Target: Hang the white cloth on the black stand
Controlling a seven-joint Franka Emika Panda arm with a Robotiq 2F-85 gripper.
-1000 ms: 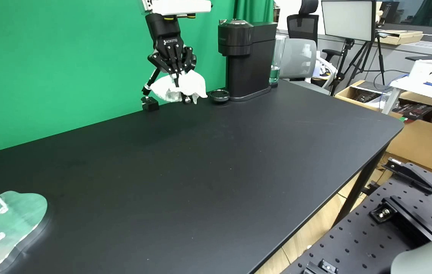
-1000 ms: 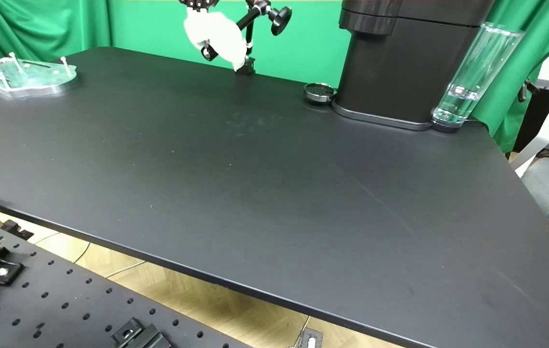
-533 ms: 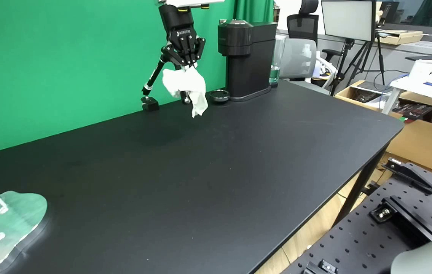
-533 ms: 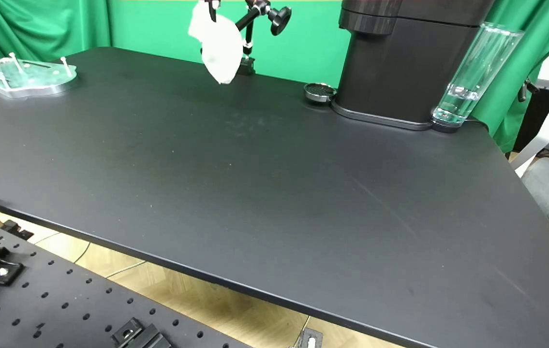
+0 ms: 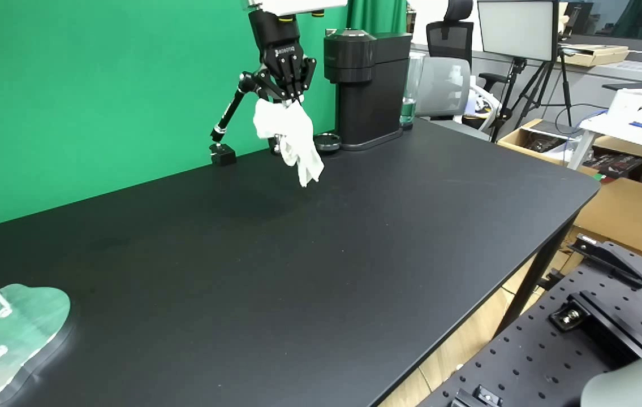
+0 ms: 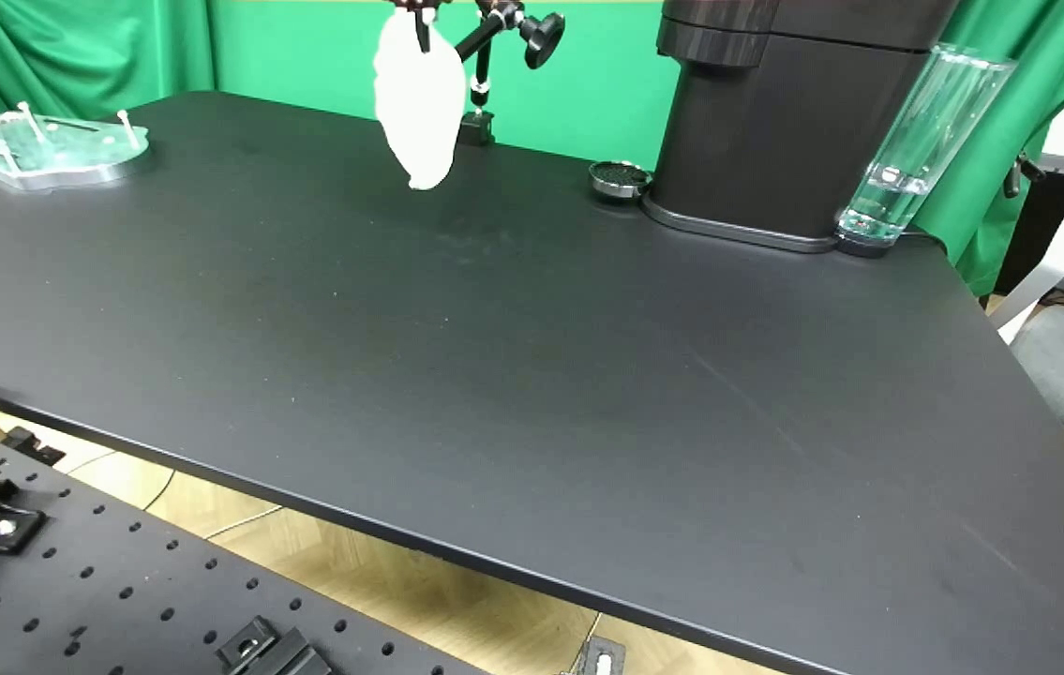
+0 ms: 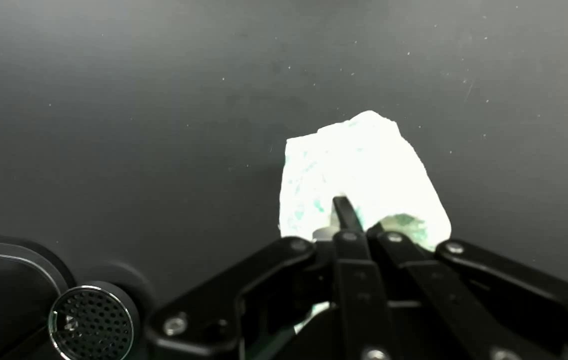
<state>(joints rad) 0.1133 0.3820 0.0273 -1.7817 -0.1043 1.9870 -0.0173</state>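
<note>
And there's the gripper (image 5: 293, 98), pointing down at a slight tilt, fingers (image 7: 348, 215) pinched together at its lower end, black links (image 7: 213, 300) bowing out either side, white wrist (image 5: 298, 5) directly above!

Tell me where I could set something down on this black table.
Bare: the broad middle of the black table, between the pegged board and the coffee maker. Crowded: beside the green backdrop, where pincer, white cloth and black stand cluster.
</note>
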